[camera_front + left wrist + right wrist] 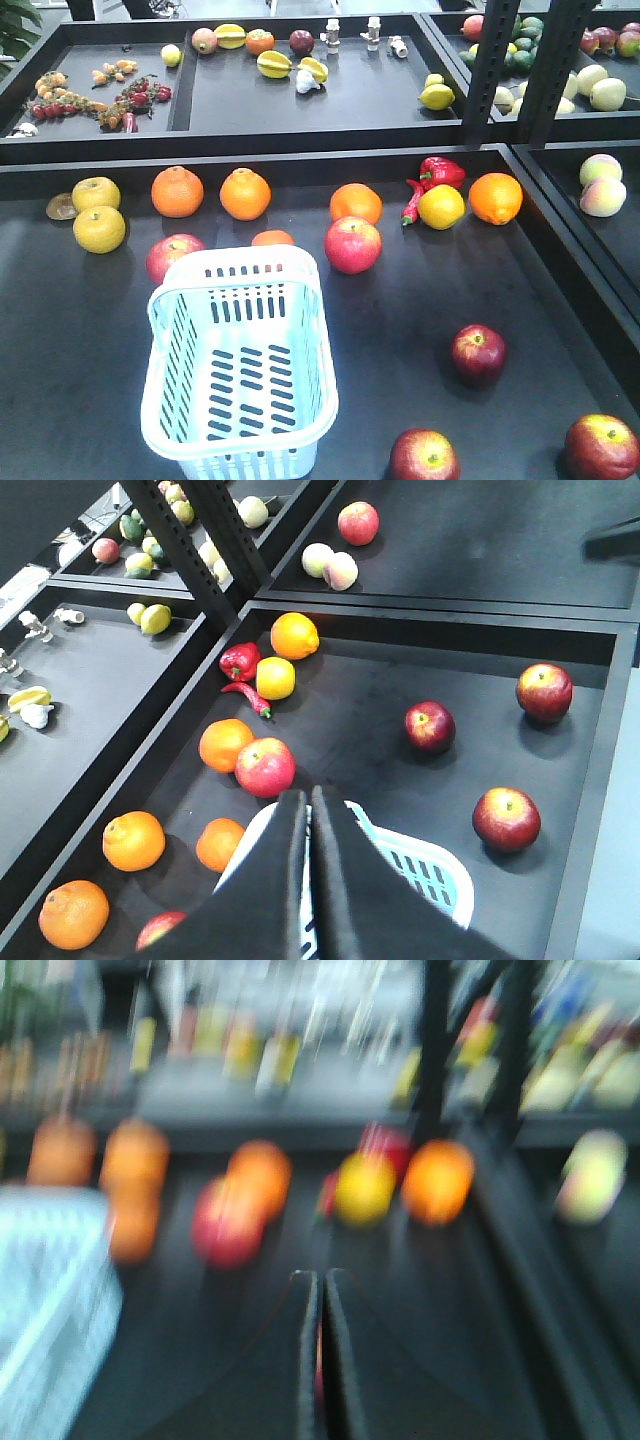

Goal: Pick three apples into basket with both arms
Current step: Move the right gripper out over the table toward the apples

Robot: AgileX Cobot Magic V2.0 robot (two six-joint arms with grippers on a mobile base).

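Left claw [308, 798]: two black fingers pressed together with nothing between them; in its own view they overlap the rim of the basket.
Right claw [320, 1280]: fingers together, as far as the badly blurred wrist view allows; it faces the row of fruit at the back wall.
Basket [236, 260]: pale blue, slotted, upright on the dark tray [70, 380], left of centre.
Nearest apple [478, 353]: dark red, on the tray to the right of the basket, outside it.
Front apple [424, 457]: dark red, at the bottom edge, also outside the basket.
Corner apple [601, 447]: dark red, far right, well apart from the basket.
Pinkish apple [352, 244]: lighter, near the basket's far right corner.
Oranges [245, 193]: along the back wall.
Lemon [441, 206]: just beside a red pepper [440, 172].
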